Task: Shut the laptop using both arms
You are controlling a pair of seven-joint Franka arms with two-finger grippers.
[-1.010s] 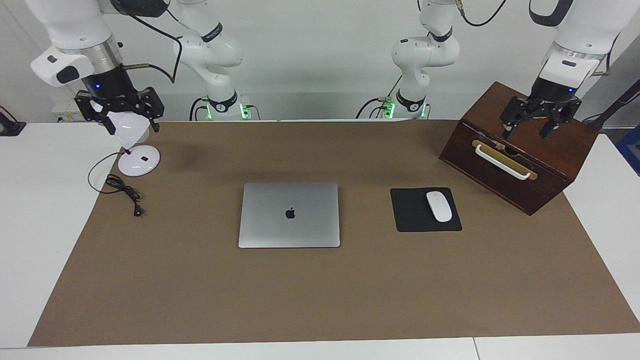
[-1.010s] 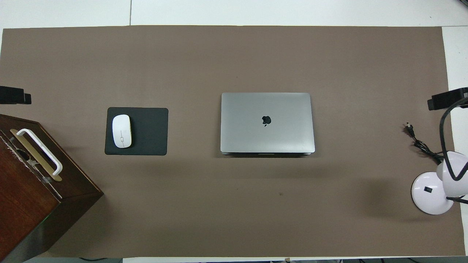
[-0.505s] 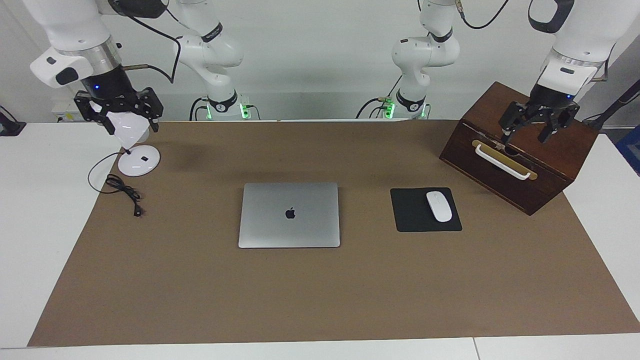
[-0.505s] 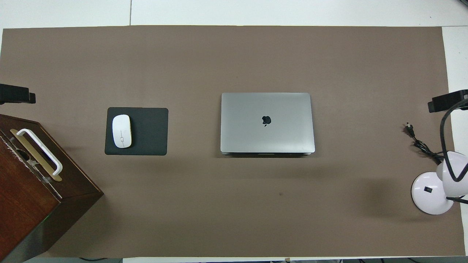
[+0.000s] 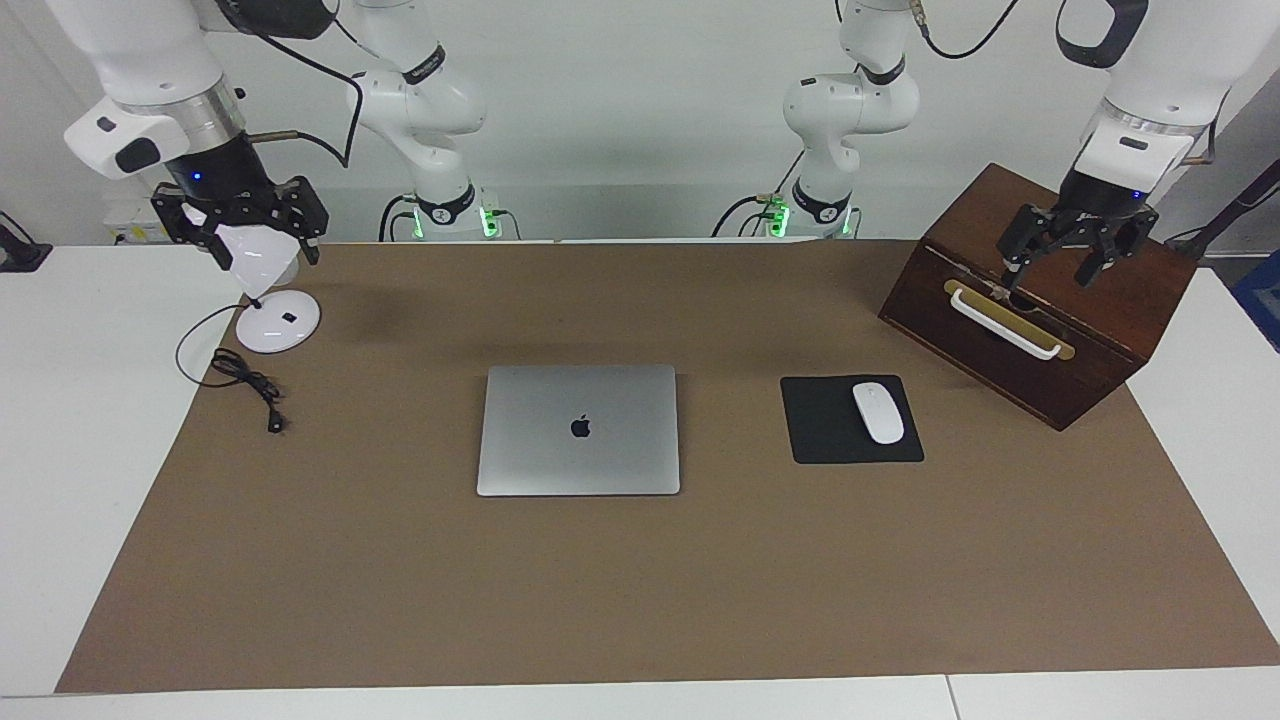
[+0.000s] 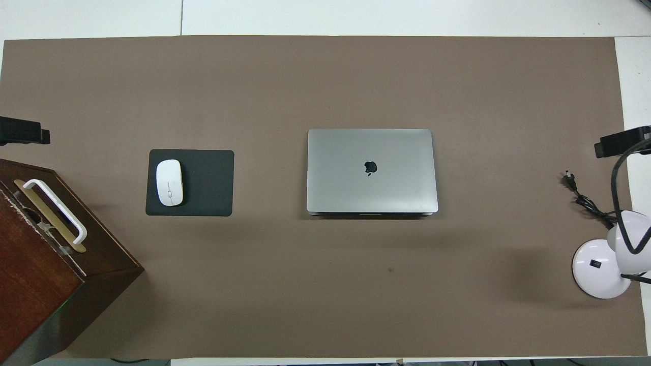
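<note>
The left gripper [image 5: 1062,262] was seen raised over the wooden box [image 5: 1040,300] at the left arm's end of the table, with its two black fingers spread apart and nothing held between them. The right gripper [image 5: 240,232] was seen raised over the white desk lamp [image 5: 268,300] at the right arm's end of the table; its fingers were set wide, one at each side of the lamp's white shade, but whether the shade was touched by them could not be told. In the overhead view only a dark tip of each gripper was shown at the edges, the left gripper [image 6: 23,136] and the right gripper [image 6: 621,142].

The laptop [image 5: 579,429] was found shut, its silver lid lying flat with the dark apple logo facing up, in the middle of the brown mat [image 5: 640,600] and well apart from both grippers. Toward the left arm's end, beside the laptop, a black mouse pad [image 5: 830,435] was laid, and a white mouse [image 5: 877,412] rested on it. The wooden box, fitted with a white handle [image 5: 1003,324] on a brass plate, stood nearer to the robots than the mouse pad. A black cable [image 5: 245,385] was trailed on the mat from the lamp's round base.
</note>
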